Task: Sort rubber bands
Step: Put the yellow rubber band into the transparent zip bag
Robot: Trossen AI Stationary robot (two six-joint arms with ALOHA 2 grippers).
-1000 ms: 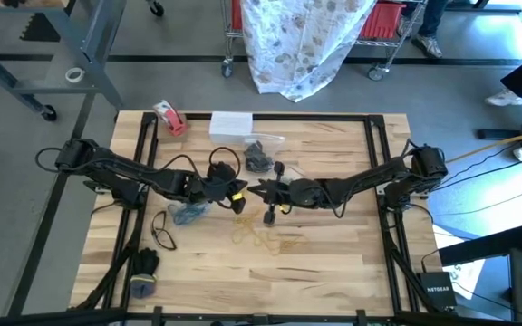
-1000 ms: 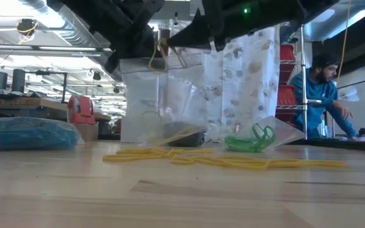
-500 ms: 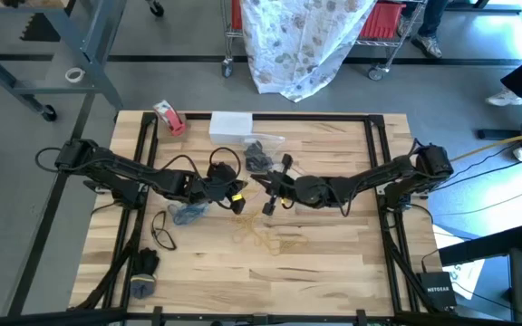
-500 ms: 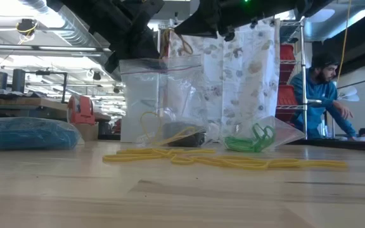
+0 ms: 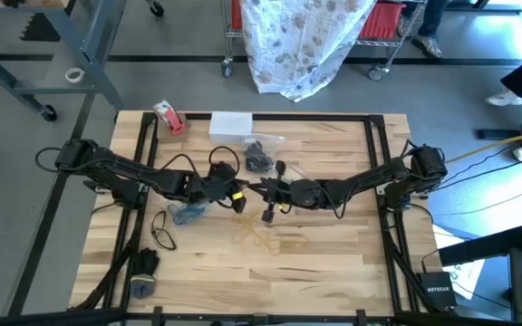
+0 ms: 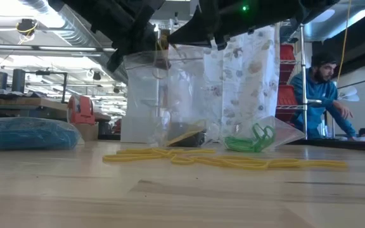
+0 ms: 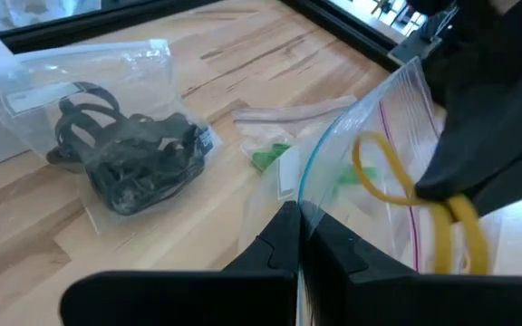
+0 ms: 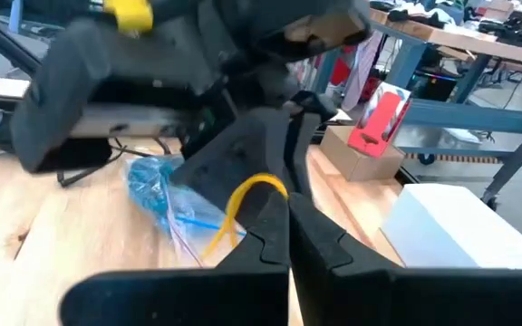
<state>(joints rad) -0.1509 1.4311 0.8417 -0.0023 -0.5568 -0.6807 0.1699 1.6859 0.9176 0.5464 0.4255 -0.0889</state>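
Wooden tabletop [image 5: 333, 263] fills the middle of the overhead frame, with grey floor around it and a patterned cloth [image 5: 302, 41] hanging over a cart at top centre; at table level a person in a blue top [image 6: 319, 95] sits at the far right of the room behind.

Both dark arms reach inward and meet at the centre of the table; the left gripper [image 5: 235, 193] is clamped on the rim of an upright clear plastic bag [image 6: 163, 95], its fingers [image 7: 284, 243] pressed together on the plastic; the right gripper [image 5: 263, 189] sits just beside it at the bag's mouth, pinching a tan-yellow rubber band [image 8: 247, 204] between its closed fingers [image 8: 279, 237].

Half a second ago the right gripper was slightly farther right and higher in the overhead frame, and the yellow band hung above the bag; now the gripper has moved back against the left one and the band lies at the bag's opening.

Loose yellow rubber bands [image 5: 265, 238] lie on the wood just below the grippers; a bag of blue bands [image 5: 187, 213] rests left of centre; a bag of black bands [image 5: 259, 156] sits above centre; green bands [image 6: 255, 139] lie in a flat bag at right of the table-level view; a red-and-white tape roll [image 5: 169, 118] stands at upper left beside a white box [image 5: 231, 124].
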